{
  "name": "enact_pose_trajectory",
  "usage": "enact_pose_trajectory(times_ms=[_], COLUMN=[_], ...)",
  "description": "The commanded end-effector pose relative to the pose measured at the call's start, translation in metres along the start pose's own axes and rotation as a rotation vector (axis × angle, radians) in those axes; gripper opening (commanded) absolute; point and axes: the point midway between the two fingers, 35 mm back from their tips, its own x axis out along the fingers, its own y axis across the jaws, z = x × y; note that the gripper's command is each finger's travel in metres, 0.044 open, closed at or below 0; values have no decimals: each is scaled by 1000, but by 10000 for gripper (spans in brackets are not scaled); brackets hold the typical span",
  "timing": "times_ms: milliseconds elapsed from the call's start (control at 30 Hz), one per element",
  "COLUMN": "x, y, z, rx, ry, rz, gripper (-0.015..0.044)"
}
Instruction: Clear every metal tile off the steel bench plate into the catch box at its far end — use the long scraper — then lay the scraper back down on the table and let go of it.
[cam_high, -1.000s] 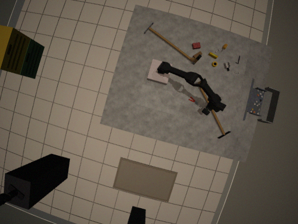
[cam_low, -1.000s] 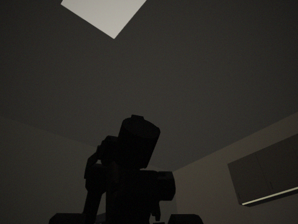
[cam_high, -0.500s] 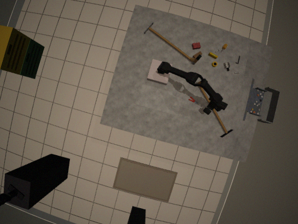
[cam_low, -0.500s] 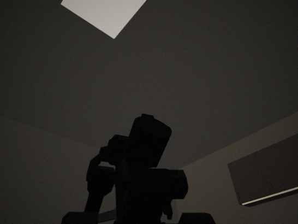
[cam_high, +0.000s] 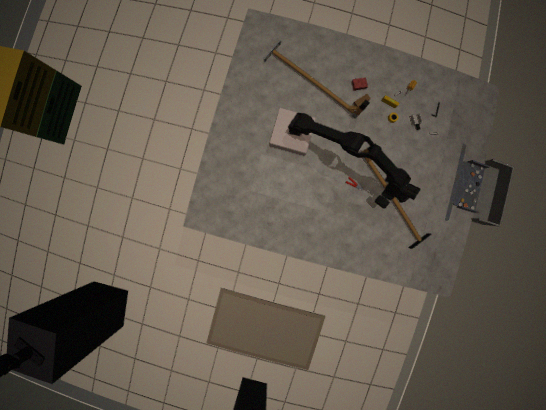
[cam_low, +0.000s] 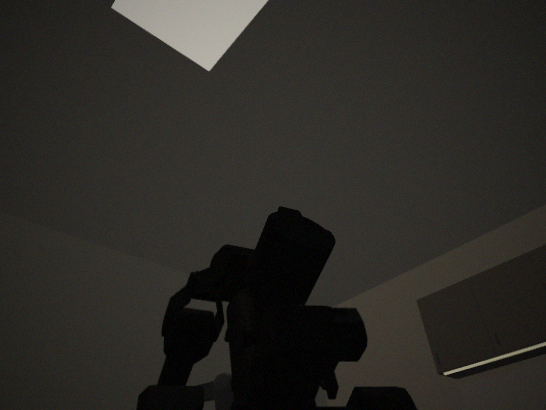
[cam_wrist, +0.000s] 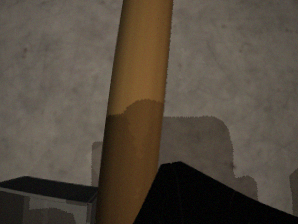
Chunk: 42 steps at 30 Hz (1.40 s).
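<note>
The long scraper (cam_high: 409, 220) (cam_wrist: 142, 55) lies on the table, its wooden handle running under the arm to a dark crosswise blade. My gripper (cam_wrist: 171, 172) is shut and empty. It is low over the handle; in the wrist view its dark fingers overlap the handle's right edge. Its fingertips are hidden in the top view, and in the exterior view the arm is only a dark shape. The steel plate (cam_high: 458, 189) is at the table's right edge, with several small white, orange and dark tiles (cam_high: 470, 188) on it. The dark catch box (cam_high: 502, 196) is beyond it.
A second wooden-handled tool (cam_high: 312, 78) lies at the upper left, by a brown block (cam_high: 362, 104). A red block (cam_high: 359, 83), a yellow cylinder (cam_high: 390, 101) and small tools lie at the upper right. Red-handled pliers (cam_high: 352, 182) lie left of the gripper. A small square box (cam_wrist: 47, 189) is beside the handle.
</note>
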Motion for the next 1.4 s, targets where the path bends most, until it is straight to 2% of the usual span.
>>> enact_pose_trajectory(times_ms=[0, 200, 1033, 1367], x=[3, -5, -90, -112], y=[6, 4, 3, -15], z=[-1, 4, 38, 8], rx=[-2, 1, 2, -56], ry=[4, -6, -78, 77], rz=[2, 1, 12, 20], gripper=[0, 0, 0, 0])
